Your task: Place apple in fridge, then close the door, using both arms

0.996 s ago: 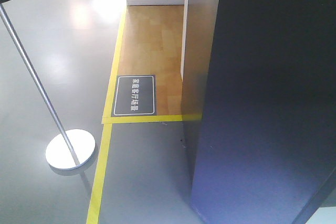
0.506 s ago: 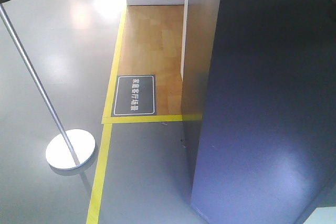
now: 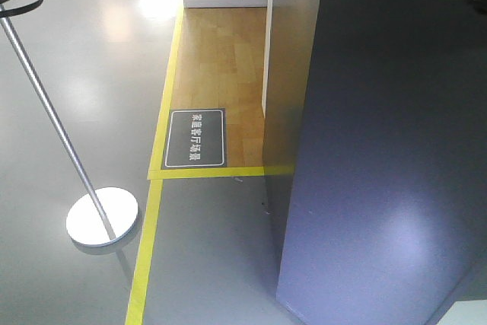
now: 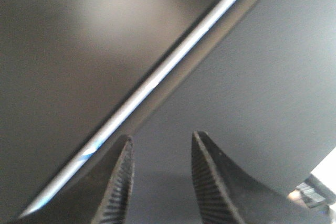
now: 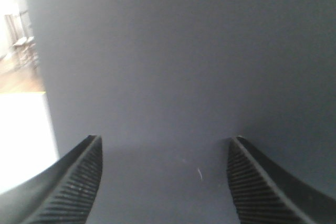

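A: Starting at the left, there's a stand with a round white base on the grey floor, then the yellow floor tape, then a dark floor sign with white characters. Can you read it?

B: Chinese, 1 line of about 6 characters, but too small for me to make out. No brand on anything I can see.

A: And the big dark slab filling the right side?

B: That looks like the door of the fridge, its dark grey outer face toward us. The fridge body itself shows its side, the brownish-grey panel just left of the door.

A: Where's the apple?

B: Not in sight in any view. Neither arm carries it, so I'd judge it's already inside and we're on the closing step.

A: The arms?

B: The left gripper has its fingers parted a little, holding nothing, facing a dark panel with a bright edge running diagonally across it. The right gripper has its fingers spread wide and bare, squarely facing a flat grey surface.

A: So next?

B: I'd say a steady push on that face, swinging it until it seats.
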Controlling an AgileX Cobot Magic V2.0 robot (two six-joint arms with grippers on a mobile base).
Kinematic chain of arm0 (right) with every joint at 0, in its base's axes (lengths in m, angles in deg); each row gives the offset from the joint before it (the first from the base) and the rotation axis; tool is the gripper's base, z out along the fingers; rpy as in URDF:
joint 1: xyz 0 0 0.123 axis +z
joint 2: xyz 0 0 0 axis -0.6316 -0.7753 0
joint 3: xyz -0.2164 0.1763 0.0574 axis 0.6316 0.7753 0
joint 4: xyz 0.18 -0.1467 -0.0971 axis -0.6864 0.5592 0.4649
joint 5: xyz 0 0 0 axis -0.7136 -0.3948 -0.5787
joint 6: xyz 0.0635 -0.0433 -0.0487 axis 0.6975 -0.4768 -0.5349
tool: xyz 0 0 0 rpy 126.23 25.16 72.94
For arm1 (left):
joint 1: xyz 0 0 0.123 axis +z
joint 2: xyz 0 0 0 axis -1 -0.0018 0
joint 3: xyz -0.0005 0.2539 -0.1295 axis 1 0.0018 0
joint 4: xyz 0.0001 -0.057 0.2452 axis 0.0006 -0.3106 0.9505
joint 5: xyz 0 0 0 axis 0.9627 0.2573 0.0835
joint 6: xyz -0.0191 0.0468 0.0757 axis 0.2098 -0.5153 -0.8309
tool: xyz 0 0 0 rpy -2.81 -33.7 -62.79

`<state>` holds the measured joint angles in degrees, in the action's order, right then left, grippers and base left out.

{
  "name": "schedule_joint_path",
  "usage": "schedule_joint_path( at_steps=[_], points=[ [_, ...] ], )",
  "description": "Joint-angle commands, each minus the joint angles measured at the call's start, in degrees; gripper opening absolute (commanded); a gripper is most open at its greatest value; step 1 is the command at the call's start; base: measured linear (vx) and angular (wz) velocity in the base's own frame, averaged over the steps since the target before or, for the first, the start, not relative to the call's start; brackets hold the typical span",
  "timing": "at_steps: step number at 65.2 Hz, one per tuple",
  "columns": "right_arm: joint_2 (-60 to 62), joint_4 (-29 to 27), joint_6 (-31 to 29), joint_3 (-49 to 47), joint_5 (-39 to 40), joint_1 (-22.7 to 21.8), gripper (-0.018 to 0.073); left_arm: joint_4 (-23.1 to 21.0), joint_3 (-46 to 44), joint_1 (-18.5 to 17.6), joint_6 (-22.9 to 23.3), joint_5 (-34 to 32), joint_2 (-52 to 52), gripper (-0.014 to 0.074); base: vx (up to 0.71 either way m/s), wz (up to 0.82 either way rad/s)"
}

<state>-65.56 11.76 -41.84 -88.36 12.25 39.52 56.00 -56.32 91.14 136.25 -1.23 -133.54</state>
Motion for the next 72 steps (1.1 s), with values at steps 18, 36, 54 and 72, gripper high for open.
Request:
schedule_joint_path(
  at_steps=[18,36,54,72],
  points=[
    [-7.48,-0.41,-1.69,-6.48,6.81,-0.43,0.0504,2.09,-1.92,0.08,0.25,2.3,3.0,0.0273,0.0,0.0],
    [-16.0,-2.81,-1.69,-15.38,6.05,-0.43,0.0504,2.09,-1.92,0.08,0.25,2.3,3.0,0.0273,0.0,0.0],
    [-24.64,-2.48,-1.87,-25.53,-2.11,-0.43,0.0504,2.1,-1.92,0.08,0.25,2.54,3.0,0.0273,0.0,0.0],
    [-29.76,-2.86,-3.72,-34.31,-9.24,-1.75,0.0504,2.54,-1.92,0.08,0.25,4.01,3.0,0.0273,0.0,-0.01]
  ],
)
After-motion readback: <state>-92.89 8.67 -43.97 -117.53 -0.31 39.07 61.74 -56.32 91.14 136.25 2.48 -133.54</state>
